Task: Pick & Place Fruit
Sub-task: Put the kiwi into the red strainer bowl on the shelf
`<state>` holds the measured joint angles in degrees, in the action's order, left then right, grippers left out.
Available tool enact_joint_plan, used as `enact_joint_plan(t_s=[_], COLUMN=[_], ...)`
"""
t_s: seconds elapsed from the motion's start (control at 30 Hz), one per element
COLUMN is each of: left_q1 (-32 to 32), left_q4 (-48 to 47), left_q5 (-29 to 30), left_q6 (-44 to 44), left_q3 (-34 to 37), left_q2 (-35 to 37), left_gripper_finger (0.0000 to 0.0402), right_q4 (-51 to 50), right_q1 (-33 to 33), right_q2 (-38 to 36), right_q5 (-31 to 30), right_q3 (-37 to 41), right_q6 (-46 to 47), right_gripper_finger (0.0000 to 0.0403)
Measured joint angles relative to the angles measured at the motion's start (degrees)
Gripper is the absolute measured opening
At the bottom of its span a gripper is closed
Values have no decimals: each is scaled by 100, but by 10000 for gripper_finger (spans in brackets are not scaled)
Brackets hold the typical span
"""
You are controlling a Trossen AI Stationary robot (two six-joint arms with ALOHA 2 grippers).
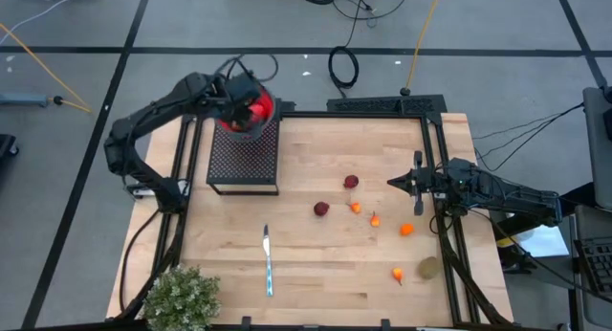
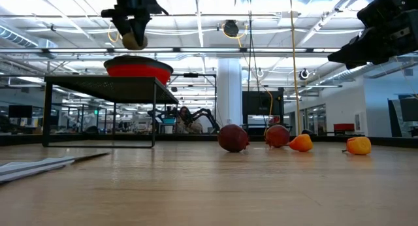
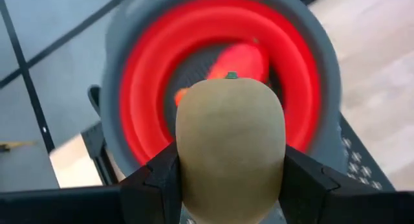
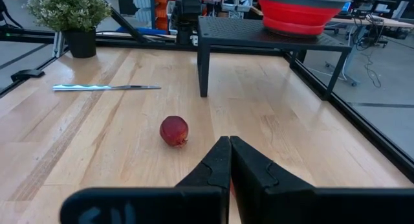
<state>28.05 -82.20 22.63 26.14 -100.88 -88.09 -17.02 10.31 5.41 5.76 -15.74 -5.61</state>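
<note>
My left gripper [image 1: 244, 99] hangs over the red bowl [image 1: 265, 108], which stands on a black mesh stand [image 1: 244, 159] at the table's far left. It is shut on a brown-green kiwi [image 3: 229, 133]. An elongated red-orange fruit [image 3: 240, 61] lies inside the bowl [image 3: 139, 101]. On the wood lie two dark red balls [image 1: 351, 182] [image 1: 321, 209], several orange bits [image 1: 406, 230] and a second kiwi [image 1: 427, 267]. My right gripper [image 1: 394, 183] is shut and empty, hovering at the right side, just right of the far red ball [image 4: 174, 131]. My left gripper pinches the kiwi between its two fingers [image 3: 162, 179], one on each long flank [image 3: 187, 159]. The fingers point down from above. The kiwi is lifted clear and hangs over the bowl's opening [image 2: 134, 40], its free end toward the bowl.
A silver-and-teal knife [image 1: 268, 261] lies near the table's front middle. A bushy green plant [image 1: 182, 297] stands at the near left corner. Black frame rails [image 1: 442, 168] run along both table sides. Bare wood lies between stand and knife.
</note>
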Motion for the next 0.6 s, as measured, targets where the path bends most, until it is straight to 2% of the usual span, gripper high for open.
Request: enact_joint_plan(t_s=[0.2, 0.33, 0.6], left_q1=[606, 958, 1418], left_q4=[522, 858, 1167], left_q5=[-30, -288, -759], left_q6=[-660, -1101, -1454], left_q3=[0, 0, 0], left_q2=[0, 0, -2], left_gripper_finger=[184, 184, 184], right_q4=[-1, 0, -2], right_q1=[0, 0, 0], right_q2=[0, 0, 0], right_q5=[0, 0, -1], right_q3=[1, 0, 0], right_q6=[0, 0, 0], right_gripper_finger=[0, 0, 0])
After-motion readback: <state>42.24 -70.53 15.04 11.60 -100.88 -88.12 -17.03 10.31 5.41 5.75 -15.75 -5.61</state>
